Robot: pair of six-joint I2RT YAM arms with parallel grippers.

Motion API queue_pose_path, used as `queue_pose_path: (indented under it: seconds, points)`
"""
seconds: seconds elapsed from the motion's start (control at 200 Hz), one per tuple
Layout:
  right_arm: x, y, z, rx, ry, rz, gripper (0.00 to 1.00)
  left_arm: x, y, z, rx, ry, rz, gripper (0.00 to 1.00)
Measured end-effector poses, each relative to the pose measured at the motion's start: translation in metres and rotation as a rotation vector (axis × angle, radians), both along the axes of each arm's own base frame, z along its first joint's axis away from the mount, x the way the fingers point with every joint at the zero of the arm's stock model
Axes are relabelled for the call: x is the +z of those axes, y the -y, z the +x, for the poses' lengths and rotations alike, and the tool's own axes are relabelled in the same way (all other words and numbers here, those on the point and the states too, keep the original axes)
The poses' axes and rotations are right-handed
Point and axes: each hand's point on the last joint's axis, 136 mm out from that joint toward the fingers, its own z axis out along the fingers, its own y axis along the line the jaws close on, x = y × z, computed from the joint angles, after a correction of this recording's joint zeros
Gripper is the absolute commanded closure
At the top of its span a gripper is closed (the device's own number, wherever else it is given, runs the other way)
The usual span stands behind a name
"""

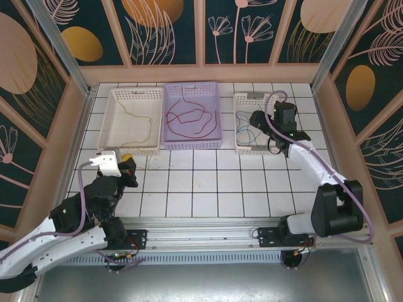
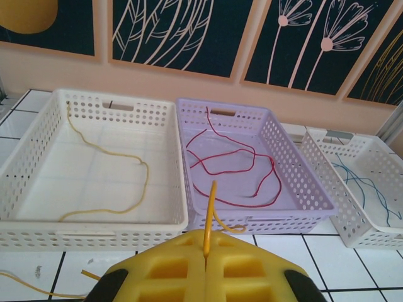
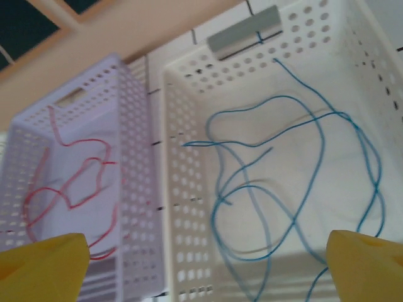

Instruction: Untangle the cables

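A yellow cable (image 1: 146,123) lies in the left white basket (image 1: 108,119). A red cable (image 1: 189,116) loops in the purple basket (image 1: 218,113), and blue cables (image 3: 296,207) lie loose in the right white basket (image 1: 238,129). My left gripper (image 2: 206,234) hovers over the tiles in front of the left and purple baskets, shut on the end of another yellow cable (image 2: 213,201) that sticks up from between its fingers. My right gripper (image 3: 204,267) hangs open above the right basket, with nothing between its fingers.
Three baskets stand side by side along the back wall. A loose stretch of yellow cable (image 2: 25,286) trails over the tiles at the near left. White tiled floor lies between the baskets and the arm bases. Side walls close the table in.
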Motion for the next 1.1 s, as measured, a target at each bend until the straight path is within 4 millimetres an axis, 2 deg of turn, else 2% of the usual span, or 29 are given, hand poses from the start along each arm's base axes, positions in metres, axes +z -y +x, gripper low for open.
queue_pose_path:
  seconds: [0.1,0.195,0.425,0.5,0.571,0.831,1.036,1.101]
  points:
    - [0.02,-0.008,-0.016,0.017,0.066,-0.005,0.01,-0.001,0.001,0.001,0.001,-0.004,0.007,1.0]
    - [0.034,-0.006,-0.035,0.005,0.125,-0.009,0.01,-0.003,0.002,0.001,0.0,-0.008,0.016,1.0]
    - [0.06,0.02,-0.081,-0.072,0.278,0.026,0.01,-0.003,0.003,0.002,0.0,-0.01,0.022,1.0]
    - [0.059,0.028,-0.089,-0.097,0.305,0.026,0.01,-0.005,0.005,0.003,0.0,-0.016,0.033,1.0]
    - [0.049,0.034,-0.093,-0.119,0.3,0.013,0.01,-0.007,0.01,0.005,-0.003,-0.023,0.044,1.0]
    - [0.033,0.048,-0.102,-0.183,0.239,-0.02,0.01,-0.016,0.036,0.015,-0.042,-0.06,0.083,1.0]
    - [0.052,0.062,-0.127,-0.217,0.295,-0.001,0.01,0.013,0.053,0.022,-0.058,-0.042,0.057,1.0]
    - [0.051,0.067,-0.136,-0.231,0.336,0.015,0.01,0.025,0.056,0.024,-0.06,-0.032,0.047,1.0]
